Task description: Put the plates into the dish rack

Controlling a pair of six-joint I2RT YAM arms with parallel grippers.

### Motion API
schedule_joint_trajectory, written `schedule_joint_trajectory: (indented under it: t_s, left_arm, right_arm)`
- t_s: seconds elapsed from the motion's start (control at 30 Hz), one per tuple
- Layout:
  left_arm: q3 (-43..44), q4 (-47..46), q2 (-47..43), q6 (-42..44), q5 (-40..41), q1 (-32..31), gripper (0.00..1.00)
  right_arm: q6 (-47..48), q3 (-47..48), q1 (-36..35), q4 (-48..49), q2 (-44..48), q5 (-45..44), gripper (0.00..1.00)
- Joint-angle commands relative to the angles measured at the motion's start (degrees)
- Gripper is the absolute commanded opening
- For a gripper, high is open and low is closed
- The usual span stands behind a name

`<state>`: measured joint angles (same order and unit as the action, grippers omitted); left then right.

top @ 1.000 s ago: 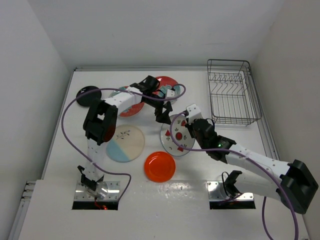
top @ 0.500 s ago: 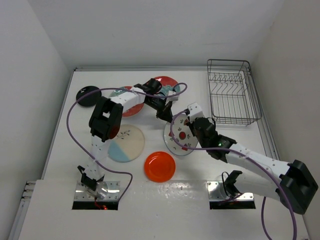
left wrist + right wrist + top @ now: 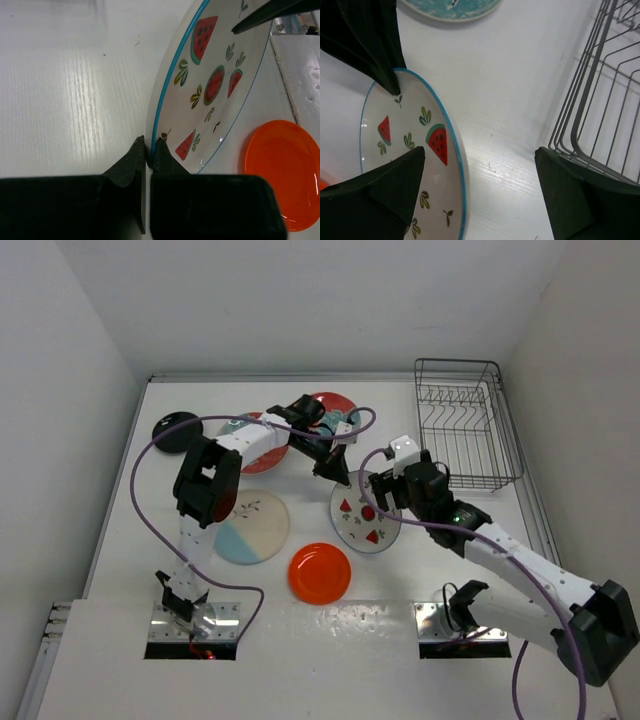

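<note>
Left fingers (image 3: 132, 165) pinch the rim of the tilted watermelon plate (image 3: 365, 512) at frame centre; right fingers (image 3: 385, 195) gape astride its other edge. Should the left release before the right closes, I'd expect it to slap onto the tabletop (image 3: 390, 420), short of the upper-right dish rack (image 3: 465, 430).

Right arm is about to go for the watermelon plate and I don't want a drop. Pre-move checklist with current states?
1. Hold by the left gripper on the round white plate with red watermelon wedges: ok, jaws pinched on its rim.
2. Opening of the right gripper: ok, jaws wide apart, one over the plate, one over the white table beside it.
3. Second grip on the plate: not ok, the right gripper has not closed on it yet.
4. Plate lifted off the table: cannot tell.
5. Free slots in the dark grey wire dish rack: ok, no plate in it.
</note>
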<state>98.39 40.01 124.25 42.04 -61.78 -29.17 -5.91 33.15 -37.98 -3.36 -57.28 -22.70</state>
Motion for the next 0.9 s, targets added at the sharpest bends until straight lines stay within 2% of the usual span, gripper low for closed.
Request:
schedule_joint_trajectory:
  t_s: [0.0, 0.1, 0.13, 0.2, 0.3, 0.33, 0.4, 0.43, 0.5, 0.53, 0.6, 0.63, 0.7, 0.73, 0.77, 0.8, 0.83, 0.87]
  left_arm:
    - [0.31, -2.31, -3.04, 10.95, -0.98, -0.19, 0.0]
    - [0.31, -1.25, -3.57, 12.54, -0.98, -0.19, 0.0]
    - [0.31, -0.73, -3.57, 12.54, -0.98, -0.19, 0.0]
    - [0.31, -0.72, -3.57, 13.07, -0.98, -0.19, 0.0]
    - [0.31, -0.72, -4.1, 13.07, -0.98, -0.19, 0.0]
    - [0.31, -0.72, -4.1, 13.07, -0.37, -0.19, 0.0]
    - [0.31, -0.72, -4.1, 12.54, 0.34, -0.19, 0.0]
    - [0.31, -0.72, -4.1, 12.54, 0.34, -0.19, 0.0]
    - [0.84, -0.72, -4.1, 11.23, 1.05, -0.19, 0.0]
    - [1.62, -0.72, -4.1, 10.18, 2.44, -0.19, 0.01]
    - [4.78, -0.72, -4.1, 6.58, 3.76, -0.19, 0.13]
    - [6.27, -0.72, -4.1, 2.12, 6.03, -0.19, 0.33]
    - [10.31, -0.72, -3.57, -1.68, 8.85, -0.19, 0.49]
    - [11.38, -0.72, -4.44, -3.96, 10.09, 0.42, 0.61]
    - [12.17, -0.72, -5.15, -4.68, 10.79, 1.12, 0.66]
    - [13.4, -0.72, -7.16, -5.21, 10.8, 1.65, 0.74]
    - [15.32, -0.72, -9.0, -8.35, 11.32, 3.66, 0.91]
    - [16.73, -0.72, -9.02, -8.38, 12.55, 3.68, 0.99]
  right_arm:
    - [-1.73, 3.68, 4.39, -9.12, 0.24, 15.2, 0.93]
    - [-1.82, 3.94, 9.4, -11.85, -1.95, 22.15, 0.94]
    - [-2.17, 3.86, 10.11, -12.02, -3.09, 27.13, 0.94]
    - [-2.43, 4.03, 11.52, -11.41, -4.33, 29.98, 0.93]
    - [-3.75, 4.9, 11.52, -10.54, -8.72, 33.94, 0.69]
    - [-4.36, 5.0, 11.52, -10.27, -9.6, 34.73, 0.55]
    - [-4.72, 5.87, 11.52, -9.4, -9.7, 35.18, 0.43]
    - [-4.98, 5.96, 11.52, -9.13, -9.26, 35.27, 0.26]
    - [-5.34, 6.49, 11.43, -7.81, -7.85, 34.3, 0.06]
    - [-5.34, 6.75, 11.69, -7.46, -7.24, 33.78, 0.0]
    - [-5.43, 8.24, 11.35, -7.37, -4.78, 31.49, 0.0]
    - [-5.51, 9.29, 11.52, -7.63, -4.17, 30.88, 0.0]
    - [-4.81, 13.4, 11.52, -7.54, -2.58, 28.77, 0.0]
    - [-4.2, 14.65, 11.87, -8.33, -2.14, 27.63, 0.0]
    - [-3.59, 16.23, 11.7, -8.51, -2.49, 26.23, 0.0]
    - [-1.93, 21.64, 12.05, -9.12, -3.27, 25.0, 0.0]
    - [-0.95, 25.87, 12.57, -10.69, -4.5, 23.59, 0.0]
    - [-0.33, 28.18, 12.58, -11.32, -5.29, 22.88, 0.0]
